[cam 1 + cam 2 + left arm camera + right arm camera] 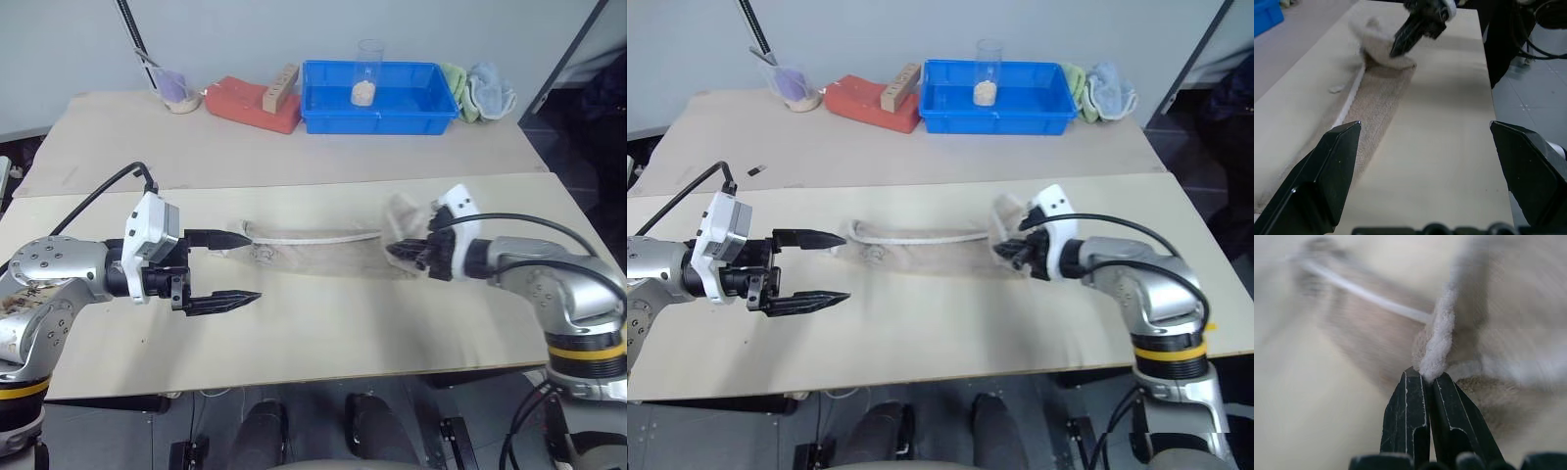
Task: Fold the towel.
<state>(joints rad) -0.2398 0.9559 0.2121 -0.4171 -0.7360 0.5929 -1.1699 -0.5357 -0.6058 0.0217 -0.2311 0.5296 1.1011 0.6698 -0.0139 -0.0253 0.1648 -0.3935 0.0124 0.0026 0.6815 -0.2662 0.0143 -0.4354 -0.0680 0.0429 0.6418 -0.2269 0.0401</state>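
Between both hands, towel (313,250), right hand (404,253) pinching its end

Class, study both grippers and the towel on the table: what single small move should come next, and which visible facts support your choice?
Probably the right gripper should let go of its pinched end of the towel. Its jaws are shut on the towel's edge, that end is already lifted off the table, the rest lies stretched out flat, and the left gripper's jaws stand open beside the far end, holding nothing.
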